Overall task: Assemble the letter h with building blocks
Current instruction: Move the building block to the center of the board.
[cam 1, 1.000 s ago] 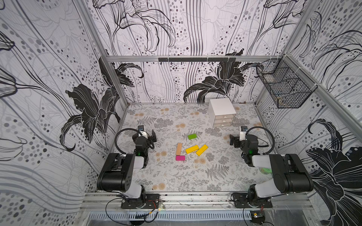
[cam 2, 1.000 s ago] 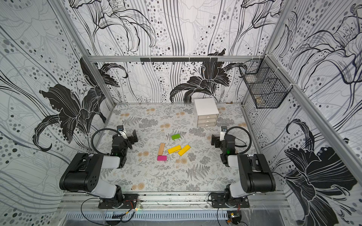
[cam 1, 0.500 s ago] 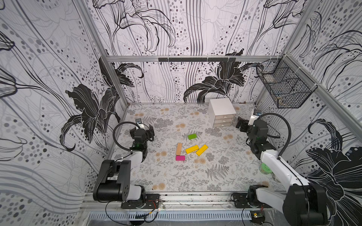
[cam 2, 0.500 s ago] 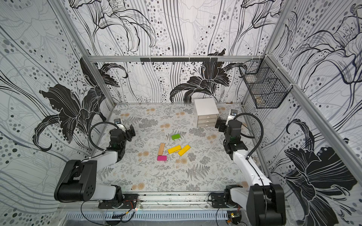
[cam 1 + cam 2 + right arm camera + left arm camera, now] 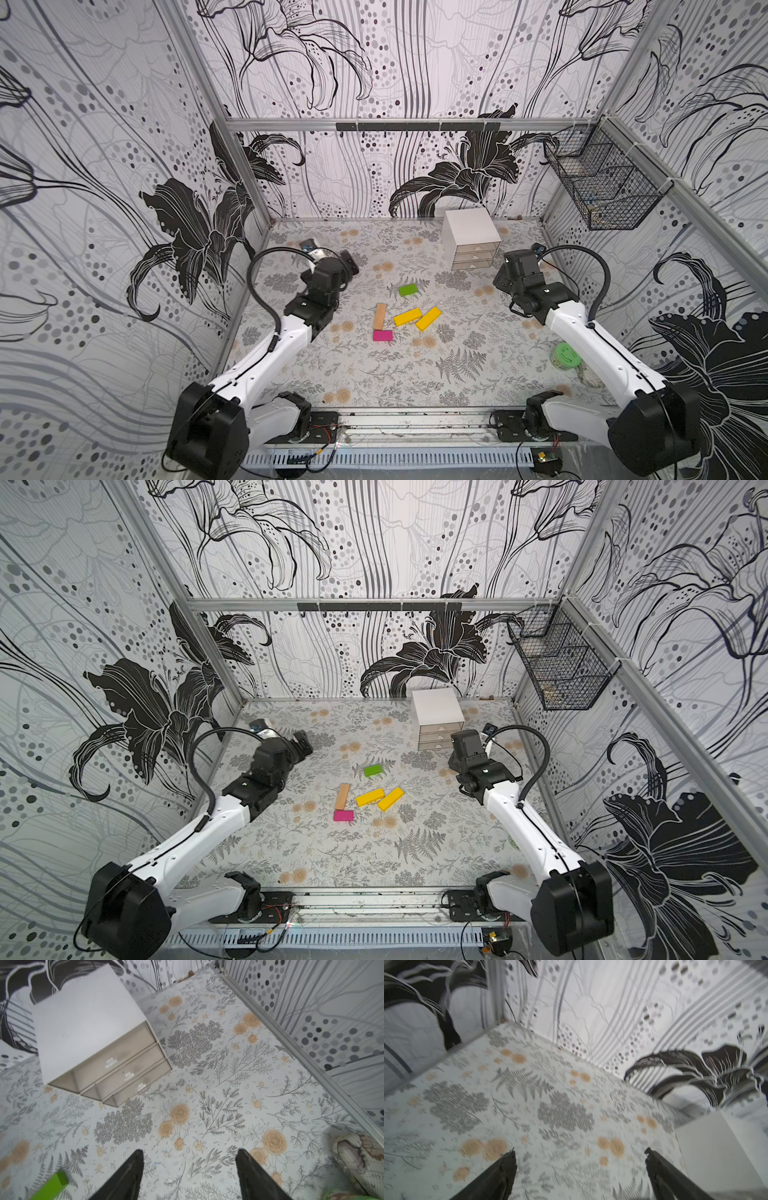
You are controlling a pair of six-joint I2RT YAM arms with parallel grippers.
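Nothing's built yet. The tan block (image 5: 379,316), pink block (image 5: 382,336), two yellow blocks (image 5: 407,317) and green block (image 5: 407,289) just lie loose in the middle of the tabletop (image 5: 374,374). My left tool (image 5: 579,1151) is wide open and my right tool (image 5: 190,1152) is partly open. Both are empty. Whole h left to do.

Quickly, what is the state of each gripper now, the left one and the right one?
Left gripper: open, holding nothing.
Right gripper: open, nothing between its jaws.
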